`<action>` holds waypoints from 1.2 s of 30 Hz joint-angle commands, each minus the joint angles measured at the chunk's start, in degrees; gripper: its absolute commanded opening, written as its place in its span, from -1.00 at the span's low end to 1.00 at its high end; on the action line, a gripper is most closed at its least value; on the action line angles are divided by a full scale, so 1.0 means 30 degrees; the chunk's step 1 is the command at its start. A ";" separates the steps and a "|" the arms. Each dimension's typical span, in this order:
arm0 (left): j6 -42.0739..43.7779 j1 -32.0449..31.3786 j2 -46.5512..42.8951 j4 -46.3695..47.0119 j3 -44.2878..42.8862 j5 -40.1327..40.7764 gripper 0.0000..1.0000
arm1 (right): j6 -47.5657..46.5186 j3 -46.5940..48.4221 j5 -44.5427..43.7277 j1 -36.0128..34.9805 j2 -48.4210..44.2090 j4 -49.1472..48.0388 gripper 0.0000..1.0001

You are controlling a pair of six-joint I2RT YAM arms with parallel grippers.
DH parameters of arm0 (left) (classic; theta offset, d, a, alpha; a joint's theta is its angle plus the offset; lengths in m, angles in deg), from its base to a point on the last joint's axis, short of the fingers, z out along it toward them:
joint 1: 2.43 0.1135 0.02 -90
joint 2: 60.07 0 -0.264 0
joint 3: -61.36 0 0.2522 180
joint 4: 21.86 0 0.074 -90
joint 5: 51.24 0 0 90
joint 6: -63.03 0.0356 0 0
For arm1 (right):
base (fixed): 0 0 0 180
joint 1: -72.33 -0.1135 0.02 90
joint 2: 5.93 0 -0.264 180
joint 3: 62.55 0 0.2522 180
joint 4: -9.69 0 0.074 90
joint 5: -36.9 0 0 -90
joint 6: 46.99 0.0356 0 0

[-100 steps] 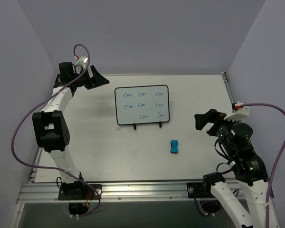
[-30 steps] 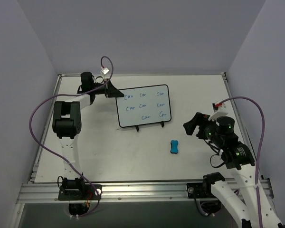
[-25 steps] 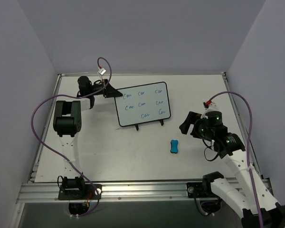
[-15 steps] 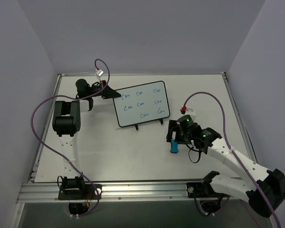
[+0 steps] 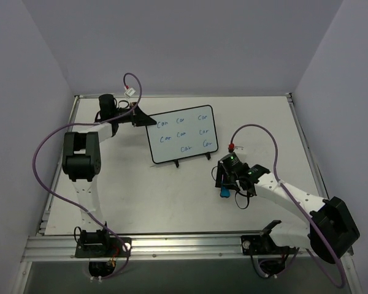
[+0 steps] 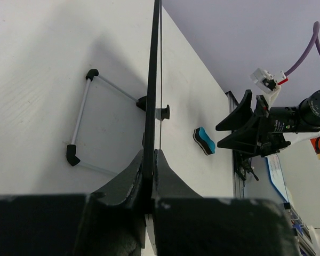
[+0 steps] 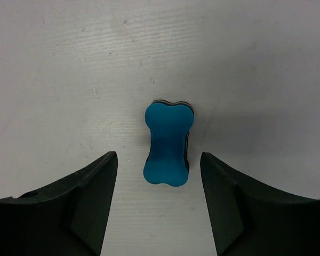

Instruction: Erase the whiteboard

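The whiteboard (image 5: 183, 143) stands on its two black feet at the table's middle and bears several blue "Car" words. My left gripper (image 5: 143, 120) is shut on its upper left edge. The left wrist view shows the whiteboard (image 6: 155, 64) edge-on, pinched between the two fingers of my left gripper (image 6: 151, 156). A blue bone-shaped eraser (image 7: 168, 144) lies flat on the table. My right gripper (image 7: 159, 157) is open above it, one finger on each side, with a gap to both. From above, my right gripper (image 5: 224, 182) covers most of the eraser (image 5: 224, 193).
The board's wire stand (image 6: 81, 121) props it from behind. A metal rail (image 5: 172, 244) runs along the table's near edge, and lilac walls close in the back and both sides. Purple cables loop over each arm.
My right arm has swung left and down until its fingers straddle the eraser. Earlier, my left gripper moved to the board's left edge and shut on it, and the board turned slightly.
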 commanded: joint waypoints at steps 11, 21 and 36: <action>0.4632 -0.0110 -0.0741 -0.3710 -0.0798 0.0890 -0.95 | 0.0150 -0.0128 -0.0173 -0.0090 0.1802 -0.0533 0.07; 0.4487 -0.0081 -0.0625 -0.3388 -0.0622 0.0949 -0.95 | 0.0208 0.0107 -0.0378 -0.0207 0.2858 -0.0650 -0.27; 0.4222 -0.0110 -0.0916 -0.2889 -0.0271 0.0919 -0.95 | 0.0238 0.0575 -0.1287 -0.1085 0.0754 -0.0327 -0.76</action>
